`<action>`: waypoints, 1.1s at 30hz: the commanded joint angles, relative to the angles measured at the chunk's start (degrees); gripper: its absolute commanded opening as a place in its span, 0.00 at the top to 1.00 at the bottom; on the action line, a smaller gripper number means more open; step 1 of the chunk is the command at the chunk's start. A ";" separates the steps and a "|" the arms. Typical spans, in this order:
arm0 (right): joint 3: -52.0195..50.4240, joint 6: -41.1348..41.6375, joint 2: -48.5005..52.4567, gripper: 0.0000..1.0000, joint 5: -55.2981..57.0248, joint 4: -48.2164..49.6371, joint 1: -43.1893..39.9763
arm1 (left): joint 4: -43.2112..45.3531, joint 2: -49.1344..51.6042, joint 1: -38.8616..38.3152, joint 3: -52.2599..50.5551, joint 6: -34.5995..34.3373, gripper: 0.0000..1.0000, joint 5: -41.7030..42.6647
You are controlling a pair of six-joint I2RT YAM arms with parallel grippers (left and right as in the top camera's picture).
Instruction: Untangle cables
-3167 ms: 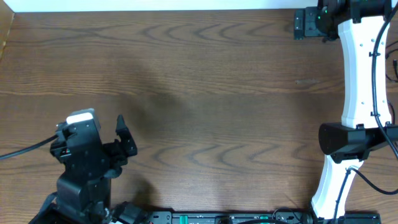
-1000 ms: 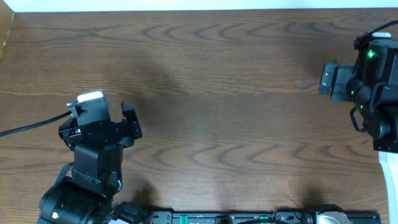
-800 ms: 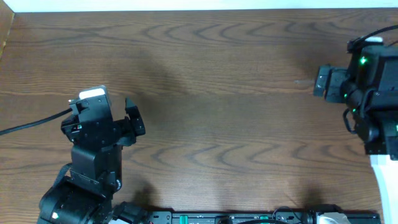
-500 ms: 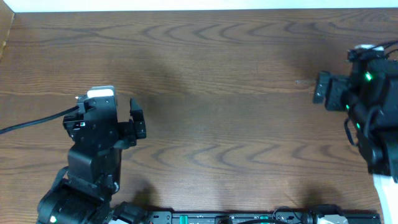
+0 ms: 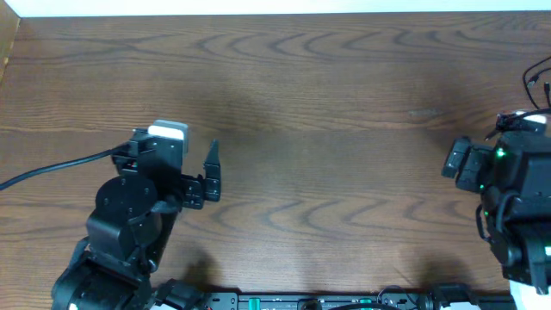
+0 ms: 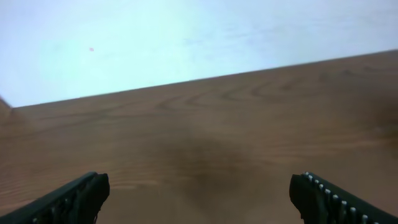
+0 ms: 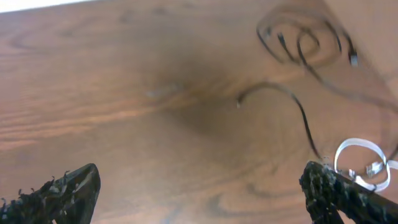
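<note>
Holds nothing in either claw: shows the left gripper [image 6: 199, 202] spread wide above bare wood at the left, and the right gripper [image 7: 199, 196] spread just as wide at the right, pinching nothing.

Finds the cables only in the right wrist view, off to the right of that claw and well apart from it. Puts the black cable [image 7: 305, 40] farther off, wound in a few loose overlapping loops, with a tail [image 7: 292, 99] curving back toward the gripper. Puts the white cable [image 7: 364, 158] nearer, in a smaller flat loop just beside that tail (touching or crossing, cannot tell through the blur).

Looks light, limp and thin in both cases, so likely to slide and drag across the wood rather than lift as a shape. Suggests pinching a single strand close to a plug end or on an outer turn, then drawing slowly so no crossing tightens. Calls for fingertips right down at the surface to catch so thin a cord.

Offers a broad table [image 5: 301, 103] of dark, smooth wood grain; beyond its far edge, only a pale wall [image 6: 186, 37].
</note>
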 commanded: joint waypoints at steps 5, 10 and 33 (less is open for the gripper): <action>-2.93 4.24 -0.37 0.01 2.38 1.07 -0.24 | 1.70 0.59 0.24 -3.15 1.09 0.02 4.46; -2.93 -3.54 -0.39 0.01 -6.38 3.54 -0.24 | 5.09 3.19 0.24 -4.31 1.05 0.02 7.48; -2.95 -16.85 -0.44 0.01 -24.22 5.90 -0.24 | -11.96 -4.22 0.24 -4.31 -14.71 0.02 -13.55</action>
